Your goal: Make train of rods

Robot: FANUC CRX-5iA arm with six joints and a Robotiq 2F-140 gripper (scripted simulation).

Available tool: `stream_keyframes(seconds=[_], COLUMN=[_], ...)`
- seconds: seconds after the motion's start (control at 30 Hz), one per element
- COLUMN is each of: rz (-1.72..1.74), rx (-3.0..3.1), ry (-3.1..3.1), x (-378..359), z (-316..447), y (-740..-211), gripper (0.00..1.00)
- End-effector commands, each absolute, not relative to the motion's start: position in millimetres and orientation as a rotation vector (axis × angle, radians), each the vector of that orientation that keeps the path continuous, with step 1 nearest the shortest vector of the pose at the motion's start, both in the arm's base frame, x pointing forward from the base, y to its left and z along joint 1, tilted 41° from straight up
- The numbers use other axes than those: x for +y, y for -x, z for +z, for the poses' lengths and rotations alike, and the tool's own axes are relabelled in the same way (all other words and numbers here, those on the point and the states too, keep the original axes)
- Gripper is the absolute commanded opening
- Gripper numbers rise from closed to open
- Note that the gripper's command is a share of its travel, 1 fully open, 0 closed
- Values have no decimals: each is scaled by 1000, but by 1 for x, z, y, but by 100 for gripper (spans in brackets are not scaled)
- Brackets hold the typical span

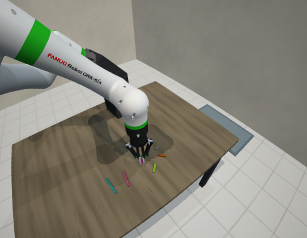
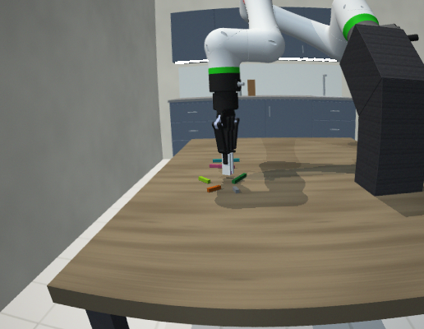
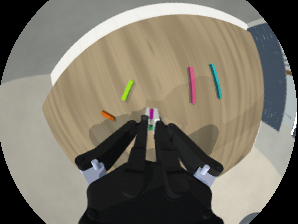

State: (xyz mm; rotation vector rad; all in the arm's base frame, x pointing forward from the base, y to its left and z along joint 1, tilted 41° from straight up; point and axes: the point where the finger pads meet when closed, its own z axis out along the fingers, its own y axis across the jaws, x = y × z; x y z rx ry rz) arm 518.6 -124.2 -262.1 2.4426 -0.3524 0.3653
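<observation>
My gripper points down, shut on the magenta rod, low above the table. The green rod lies beside the fingertips, partly hidden by them in the top view and the wrist view. The lime rod, orange rod and grey rod lie apart from each other; the grey one is hidden in the wrist view. The turquoise rod lies flat.
The pink rod lies between the gripper and the turquoise rod, with a gap to the turquoise one. The wooden table carries all the loose rods. The dark robot pedestal stands on the table.
</observation>
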Motion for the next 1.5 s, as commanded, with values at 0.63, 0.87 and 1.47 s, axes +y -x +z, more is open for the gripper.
stream_keyframes(seconds=[0.63, 0.87, 1.47], rz=[365, 365, 365], rx=[-352, -352, -352], ry=[-2443, -2443, -2443], x=[-128, -131, -131], z=[-267, -271, -271], y=[-520, -521, -521], gripper=[3, 3, 3])
